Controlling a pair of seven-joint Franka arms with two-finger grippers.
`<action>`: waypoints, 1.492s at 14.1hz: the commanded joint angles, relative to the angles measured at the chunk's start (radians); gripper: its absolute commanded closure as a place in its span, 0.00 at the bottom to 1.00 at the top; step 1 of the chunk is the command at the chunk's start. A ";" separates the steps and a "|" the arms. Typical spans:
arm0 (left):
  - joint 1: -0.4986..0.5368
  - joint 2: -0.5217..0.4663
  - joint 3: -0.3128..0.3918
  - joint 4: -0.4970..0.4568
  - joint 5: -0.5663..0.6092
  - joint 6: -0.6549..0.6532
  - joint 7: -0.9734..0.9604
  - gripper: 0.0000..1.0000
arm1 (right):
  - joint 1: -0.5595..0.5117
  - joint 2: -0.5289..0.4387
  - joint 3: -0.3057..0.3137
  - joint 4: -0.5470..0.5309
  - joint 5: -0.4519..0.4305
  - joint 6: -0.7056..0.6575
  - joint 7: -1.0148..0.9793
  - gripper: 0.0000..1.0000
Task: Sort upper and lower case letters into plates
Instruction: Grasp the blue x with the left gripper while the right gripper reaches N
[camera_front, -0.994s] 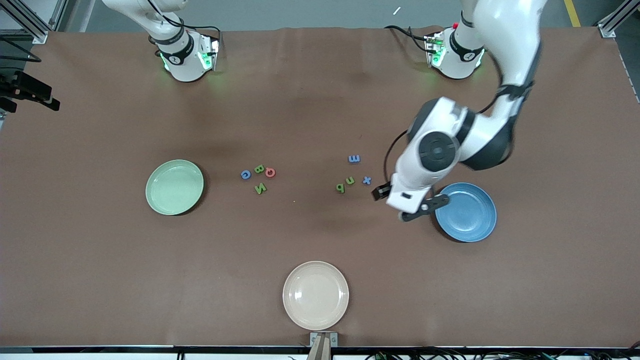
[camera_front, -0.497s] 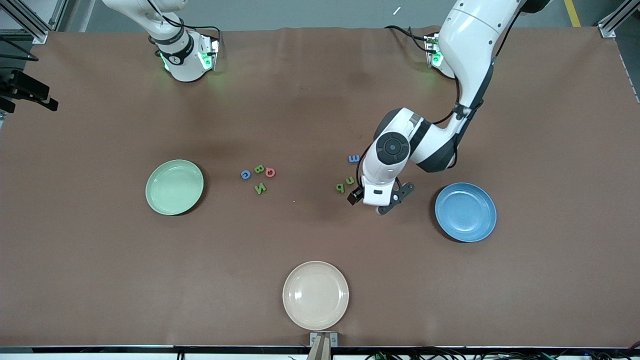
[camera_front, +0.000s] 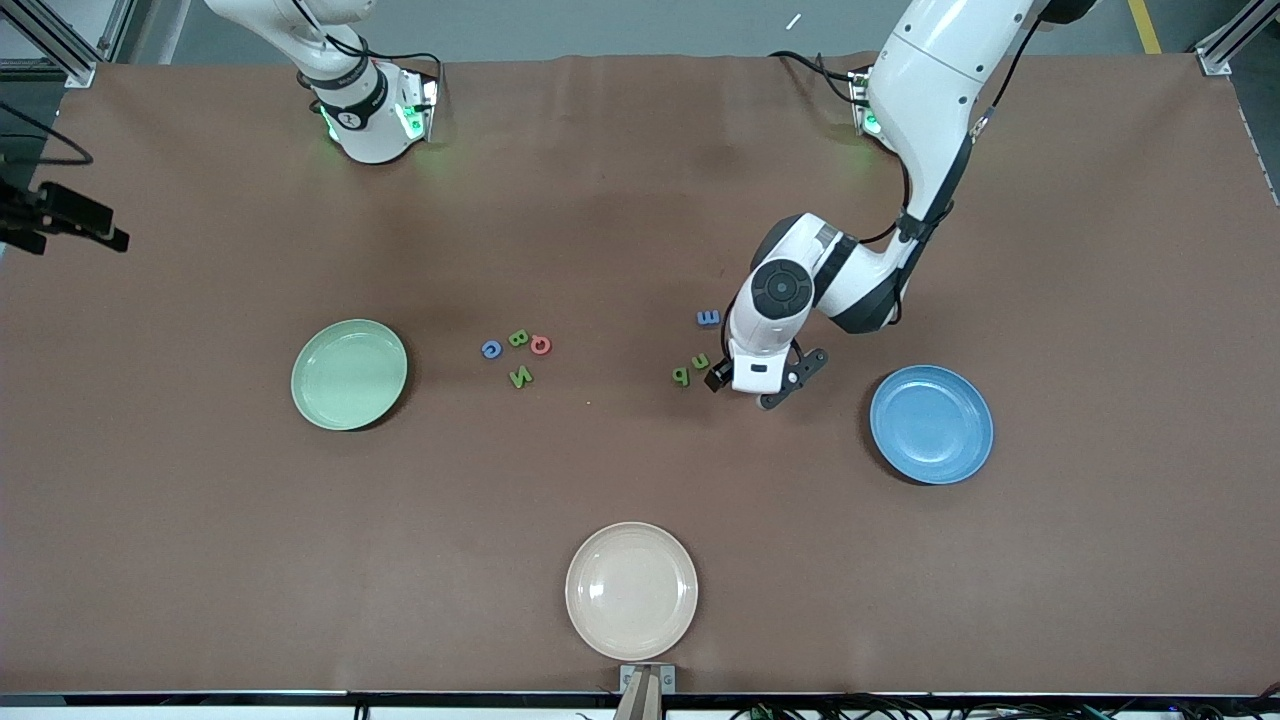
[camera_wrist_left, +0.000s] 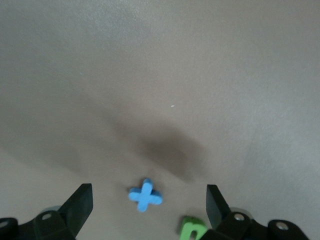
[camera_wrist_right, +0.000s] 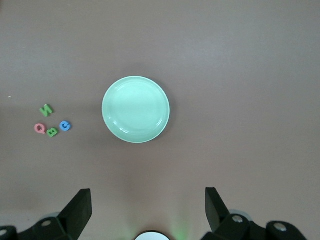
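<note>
My left gripper hangs open, low over a blue x, which lies between its fingers and is hidden under the hand in the front view. A green n, a second green letter and a blue letter lie beside it. The blue plate sits toward the left arm's end. Toward the mint green plate lie a blue C, green B, red Q and green N. My right gripper is open high above the mint plate.
A cream-white plate sits near the table's front edge, nearer to the front camera than all the letters. Both arm bases stand along the table's back edge.
My left arm has swung from over the blue plate's edge toward the lower-case letters and come down over the blue x. The right arm has moved a little.
</note>
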 joint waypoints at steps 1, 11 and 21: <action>-0.005 -0.037 0.003 -0.073 0.021 0.074 -0.072 0.00 | -0.017 0.126 0.007 0.010 0.001 0.003 -0.003 0.00; -0.019 -0.027 0.000 -0.090 0.021 0.076 -0.117 0.42 | 0.315 0.231 0.012 -0.174 0.112 0.400 0.241 0.00; -0.037 -0.021 0.001 -0.084 0.012 0.076 -0.125 0.89 | 0.555 0.472 0.013 -0.213 0.135 0.727 0.387 0.03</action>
